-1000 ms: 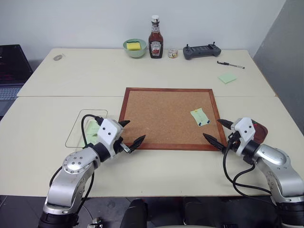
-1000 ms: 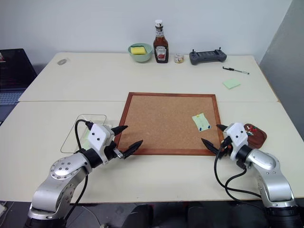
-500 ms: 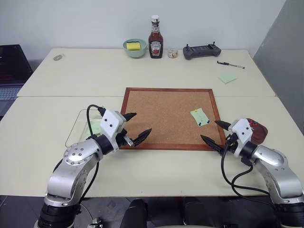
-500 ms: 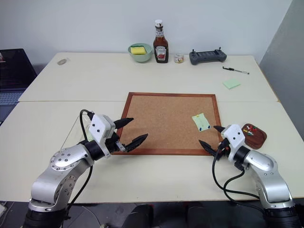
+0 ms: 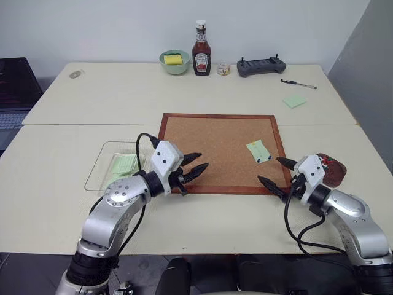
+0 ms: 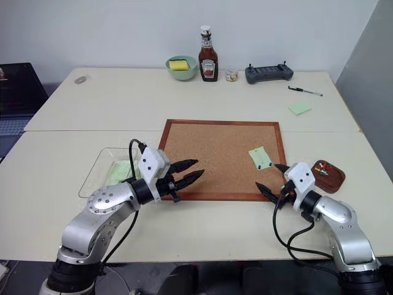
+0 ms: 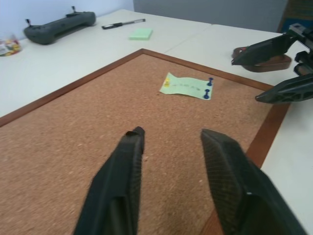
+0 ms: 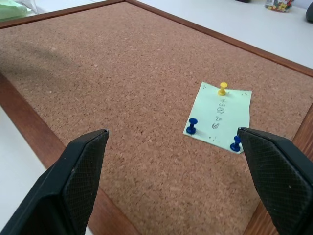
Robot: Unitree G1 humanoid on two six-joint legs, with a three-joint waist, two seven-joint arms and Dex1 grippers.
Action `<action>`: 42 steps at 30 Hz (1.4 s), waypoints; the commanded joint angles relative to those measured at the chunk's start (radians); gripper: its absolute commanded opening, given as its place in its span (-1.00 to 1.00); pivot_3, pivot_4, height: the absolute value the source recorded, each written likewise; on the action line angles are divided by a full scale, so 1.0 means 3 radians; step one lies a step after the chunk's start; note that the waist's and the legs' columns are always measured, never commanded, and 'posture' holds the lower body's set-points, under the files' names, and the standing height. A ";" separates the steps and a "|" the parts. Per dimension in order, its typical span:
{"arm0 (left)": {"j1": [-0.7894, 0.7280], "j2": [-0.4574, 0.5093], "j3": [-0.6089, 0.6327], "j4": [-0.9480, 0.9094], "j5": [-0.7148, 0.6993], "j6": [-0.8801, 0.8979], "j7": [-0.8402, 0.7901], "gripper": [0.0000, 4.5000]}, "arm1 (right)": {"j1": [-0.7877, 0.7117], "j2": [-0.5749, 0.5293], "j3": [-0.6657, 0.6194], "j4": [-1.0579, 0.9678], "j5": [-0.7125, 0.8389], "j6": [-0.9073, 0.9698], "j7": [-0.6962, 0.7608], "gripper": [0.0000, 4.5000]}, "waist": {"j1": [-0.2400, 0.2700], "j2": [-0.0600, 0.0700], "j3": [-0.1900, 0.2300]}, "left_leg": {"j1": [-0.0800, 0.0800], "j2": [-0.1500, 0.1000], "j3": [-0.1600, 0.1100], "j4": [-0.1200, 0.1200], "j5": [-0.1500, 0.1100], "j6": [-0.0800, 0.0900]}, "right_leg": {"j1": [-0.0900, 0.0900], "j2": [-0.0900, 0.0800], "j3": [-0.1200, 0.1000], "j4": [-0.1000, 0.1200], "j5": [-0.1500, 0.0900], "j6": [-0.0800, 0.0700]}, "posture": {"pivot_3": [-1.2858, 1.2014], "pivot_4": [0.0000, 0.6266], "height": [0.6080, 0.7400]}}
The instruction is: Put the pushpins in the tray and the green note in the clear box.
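Left tool moved over corkboard, fingers narrowed.

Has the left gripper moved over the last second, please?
Yes. The left gripper has swung from beside the clear box toward the right, over the corkboard's near-left corner, its fingers closing partway.

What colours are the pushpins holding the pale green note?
Two blue pushpins, one yellow; right wrist view.

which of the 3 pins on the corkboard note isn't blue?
The yellow pushpin, alone at one short end of the green note. The two blue pushpins hold the opposite end, one at each corner.
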 commanded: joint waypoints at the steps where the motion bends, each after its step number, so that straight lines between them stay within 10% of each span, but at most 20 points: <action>1: -0.0106 -0.0034 -0.0082 0.0076 0.0069 -0.0132 -0.0043 -0.61 | 0.0007 -0.0073 -0.0134 -0.0201 0.0089 0.0020 0.0031 1.00 | 0.0001 0.0000 0.0000 | 0.0000 0.0000 0.0000 0.0000 0.0000 0.0000 | 0.0000 0.0000 0.0000 0.0000 0.0000 0.0000 | 0.03 -0.52 1.00; 7: -0.0291 -0.0141 -0.0186 0.0505 0.0199 -0.0352 -0.0087 -0.98 | 0.0061 -0.0120 -0.0130 -0.0310 0.0157 0.0128 0.0085 1.00 | 0.0003 0.0000 0.0000 | 0.0000 0.0000 0.0000 0.0000 0.0000 0.0000 | 0.0000 0.0000 -0.0001 0.0000 0.0000 0.0000 | 0.03 -0.52 1.00; 28: -0.1004 -0.0910 -0.0635 0.2470 0.0805 -0.1199 -0.0178 -0.98 | -0.0931 0.0166 0.0122 0.0238 0.0020 0.0531 -0.0225 1.00 | 0.0003 0.0002 -0.0001 | 0.0000 -0.0002 -0.0001 0.0002 0.0000 0.0000 | 0.0000 0.0000 -0.0001 0.0001 0.0000 0.0000 | 0.03 -0.52 1.00; 42: -0.0855 -0.1013 -0.0665 0.2400 0.0862 -0.1201 -0.0183 -1.00 | -0.1809 0.0182 0.0358 0.1339 -0.0156 0.0851 -0.0095 0.79 | 0.0006 0.0010 -0.0006 | 0.0000 -0.0005 -0.0002 0.0005 0.0001 0.0000 | 0.0002 -0.0002 -0.0002 0.0001 0.0001 0.0001 | 0.03 -0.52 1.00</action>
